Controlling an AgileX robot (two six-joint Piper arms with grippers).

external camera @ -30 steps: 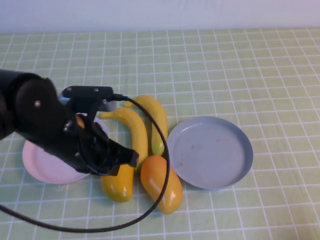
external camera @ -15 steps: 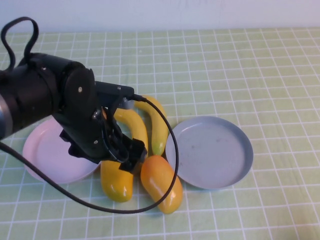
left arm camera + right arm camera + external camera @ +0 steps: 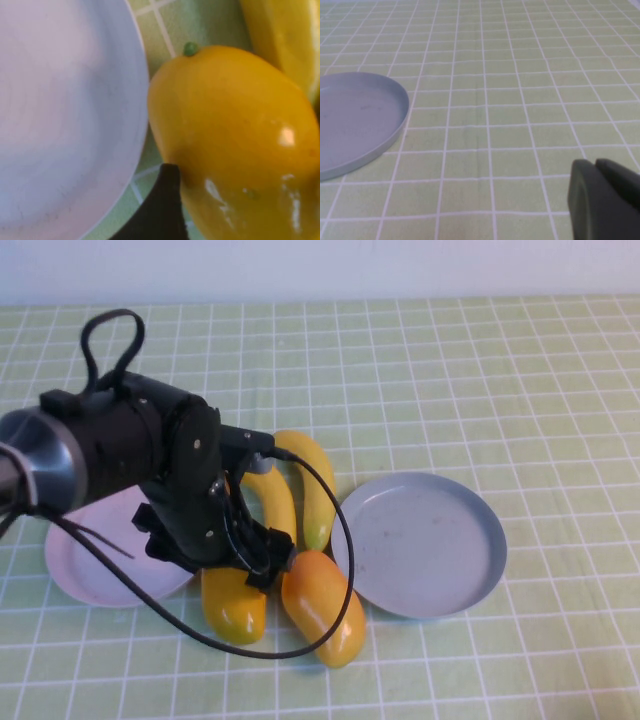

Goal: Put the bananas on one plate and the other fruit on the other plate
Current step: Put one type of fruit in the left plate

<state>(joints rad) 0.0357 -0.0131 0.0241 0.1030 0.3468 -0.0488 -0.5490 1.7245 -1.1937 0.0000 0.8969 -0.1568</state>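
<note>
My left gripper (image 3: pixel 243 558) hangs low over the yellow mango-like fruit (image 3: pixel 233 606), next to the pale pink plate (image 3: pixel 85 562). In the left wrist view the gripper (image 3: pixel 252 195) is open. One dark finger (image 3: pixel 159 210) sits between the pink plate (image 3: pixel 60 115) and the yellow fruit (image 3: pixel 235 140); the other finger is out of frame. The redder orange fruit (image 3: pixel 325 608) lies beside the yellow one. Two bananas (image 3: pixel 310 480) (image 3: pixel 275 508) lie above them, partly hidden by the arm. The grey-blue plate (image 3: pixel 420 542) is bare. My right gripper (image 3: pixel 605 200) is shut, above the cloth and away from the grey-blue plate (image 3: pixel 355 120).
A green cloth with a white grid (image 3: pixel 450 380) covers the table. The left arm's black cable (image 3: pixel 330 540) loops over the bananas and the orange fruit. The right arm does not show in the high view.
My left arm has come down lower over the yellow fruit, and has turned. The fruit and plates have not moved.
</note>
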